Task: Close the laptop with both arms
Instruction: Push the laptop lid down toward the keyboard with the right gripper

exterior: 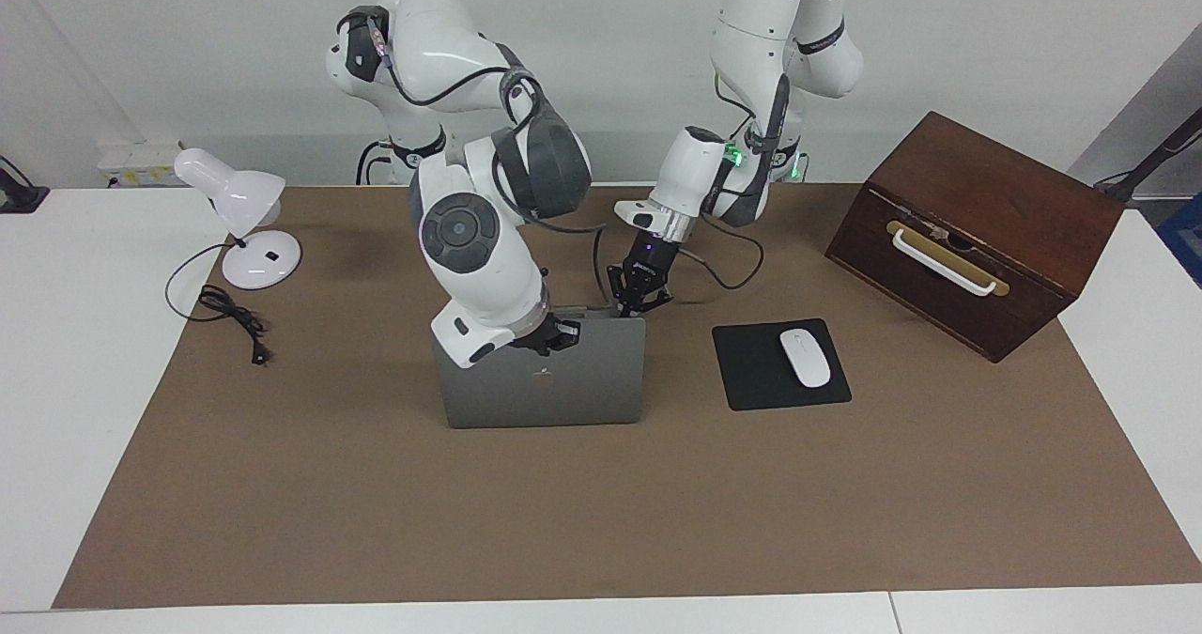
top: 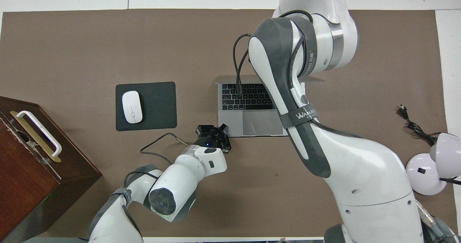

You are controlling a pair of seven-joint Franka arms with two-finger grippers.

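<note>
The silver-grey laptop [exterior: 573, 390] stands open in the middle of the brown mat, its lid back with the dark apple logo facing away from the robots. The lid leans toward the robots over the black keyboard [top: 245, 95]. My right gripper [exterior: 556, 333] is at the lid's top edge, touching it; in the overhead view my own right arm [top: 284, 91] hides it. My left gripper [exterior: 639, 305] points down at the corner of the laptop's base nearest the robots, toward the left arm's end. It also shows in the overhead view [top: 212, 132].
A black mouse pad [exterior: 747, 376] with a white mouse [exterior: 805, 357] lies beside the laptop toward the left arm's end. A brown wooden box [exterior: 977, 230] with a white handle stands at that end. A white desk lamp [exterior: 235, 207] and its cable [exterior: 230, 315] are at the right arm's end.
</note>
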